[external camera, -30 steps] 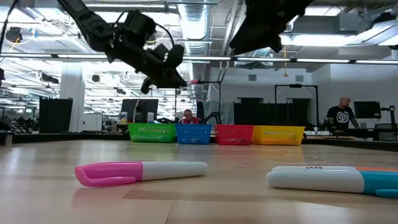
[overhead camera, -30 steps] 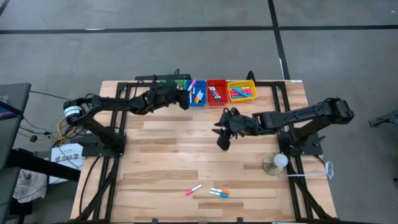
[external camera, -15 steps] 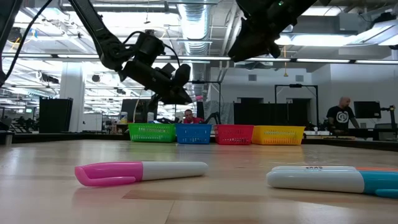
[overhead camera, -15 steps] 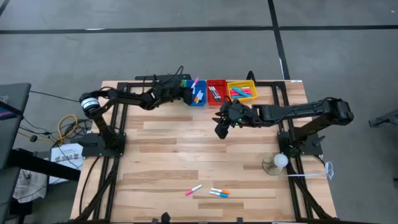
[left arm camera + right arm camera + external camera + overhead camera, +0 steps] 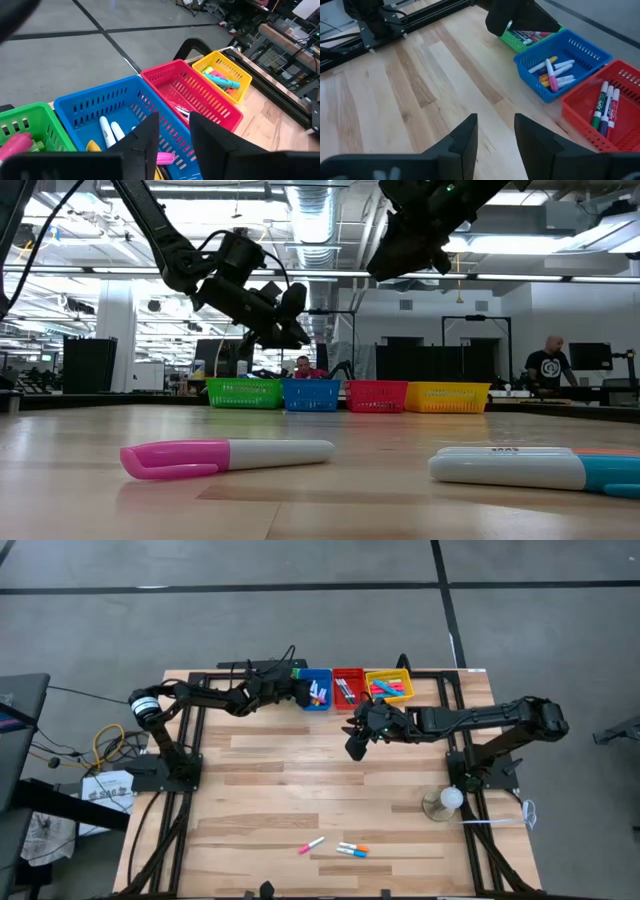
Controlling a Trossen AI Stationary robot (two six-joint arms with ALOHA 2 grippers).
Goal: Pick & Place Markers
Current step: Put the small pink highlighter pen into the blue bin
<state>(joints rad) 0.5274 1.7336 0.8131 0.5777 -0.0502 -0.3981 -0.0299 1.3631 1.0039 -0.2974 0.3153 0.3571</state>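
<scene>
Left tool (image 5: 172, 131) hangs over the blue bin (image 5: 107, 107), its two dark fingers (image 5: 149, 137) apart with a gap between them. Inside the blue bin: two white markers (image 5: 111, 131), a yellow-orange cap, and a pink marker (image 5: 165, 158) lying just under the fingers (touching or not, cannot tell). Green bin (image 5: 22, 127) beside it holds a pink marker. Red bin (image 5: 187, 95) next along holds markers. Yellow bin (image 5: 225, 75) beyond has pink, orange and blue ones. Table (image 5: 267, 127) edge shows pale wood.

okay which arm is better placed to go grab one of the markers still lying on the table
Probably the right. The right gripper hangs empty over bare wood, nearer the loose markers at the table's near edge. The left gripper is over the blue bin at the far edge.
</scene>
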